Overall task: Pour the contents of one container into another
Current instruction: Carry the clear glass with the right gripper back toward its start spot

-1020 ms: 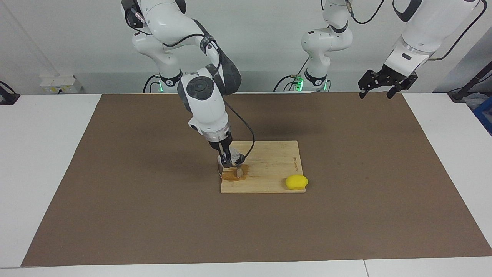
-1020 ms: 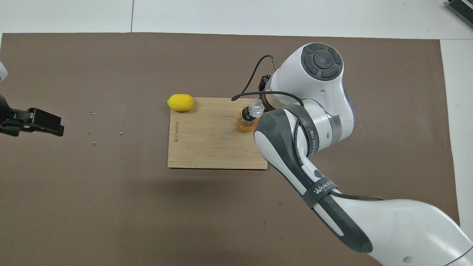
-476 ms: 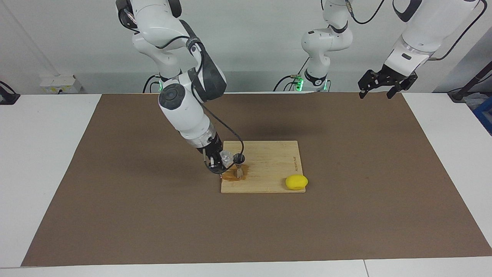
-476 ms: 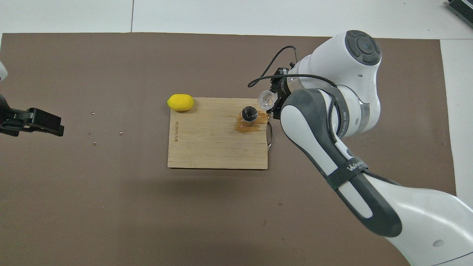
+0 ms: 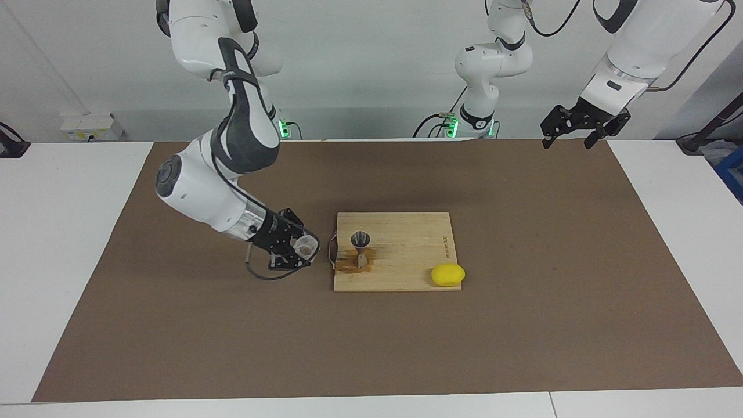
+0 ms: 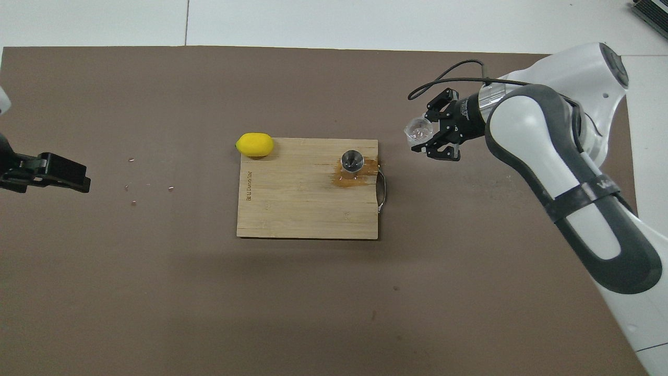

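Lower right claw (image 5: 297, 251), clenched on glass cup (image 5: 303, 247), upright onto mat (image 5: 174, 325) beside board (image 5: 406, 273); left claw (image 5: 582, 126) waits released.

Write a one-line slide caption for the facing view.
Right gripper holds the glass cup over the mat beside the cutting board; jigger stands in a brown spill.

Open brown mat (image 5: 522, 325) all round the cutting board (image 5: 406, 273). On the board only two obstacles: steel jigger (image 5: 360, 248) upright in a brown spill toward the right arm's end, lemon (image 5: 447, 275) at the corner toward the left arm's end, well apart. Right gripper (image 5: 302, 251) with glass cup (image 5: 304, 248) low over the mat just beside the board's handle. Left gripper (image 5: 582, 124) parked high at the mat's corner.
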Motion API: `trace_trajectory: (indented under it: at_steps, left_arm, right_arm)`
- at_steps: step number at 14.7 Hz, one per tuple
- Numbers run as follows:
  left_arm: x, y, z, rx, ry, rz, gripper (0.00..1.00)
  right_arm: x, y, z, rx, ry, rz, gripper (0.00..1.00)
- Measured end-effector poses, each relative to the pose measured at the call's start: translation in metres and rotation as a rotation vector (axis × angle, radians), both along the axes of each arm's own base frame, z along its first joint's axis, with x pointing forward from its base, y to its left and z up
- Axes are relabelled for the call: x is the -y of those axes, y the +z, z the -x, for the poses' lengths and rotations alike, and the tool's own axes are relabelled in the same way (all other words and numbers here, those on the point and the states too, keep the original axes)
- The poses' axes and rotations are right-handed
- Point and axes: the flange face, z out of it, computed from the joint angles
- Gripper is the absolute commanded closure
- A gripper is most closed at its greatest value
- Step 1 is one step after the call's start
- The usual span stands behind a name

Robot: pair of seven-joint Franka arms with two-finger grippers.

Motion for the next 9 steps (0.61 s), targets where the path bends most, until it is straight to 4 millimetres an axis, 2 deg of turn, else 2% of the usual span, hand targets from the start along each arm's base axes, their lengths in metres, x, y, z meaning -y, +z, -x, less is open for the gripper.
trace_trajectory:
  at_steps: [4,9]
  left_arm:
    - [0.000,0.000,0.000,0.000,0.000,0.000,0.00]
    - [0.000,0.000,0.000,0.000,0.000,0.000,0.00]
  right_arm:
    - [0.082,-0.043,0.031,0.015,0.012,-0.078,1.00]
    - [0.152,-0.093,0.062,0.039,0.020,-0.147,1.00]
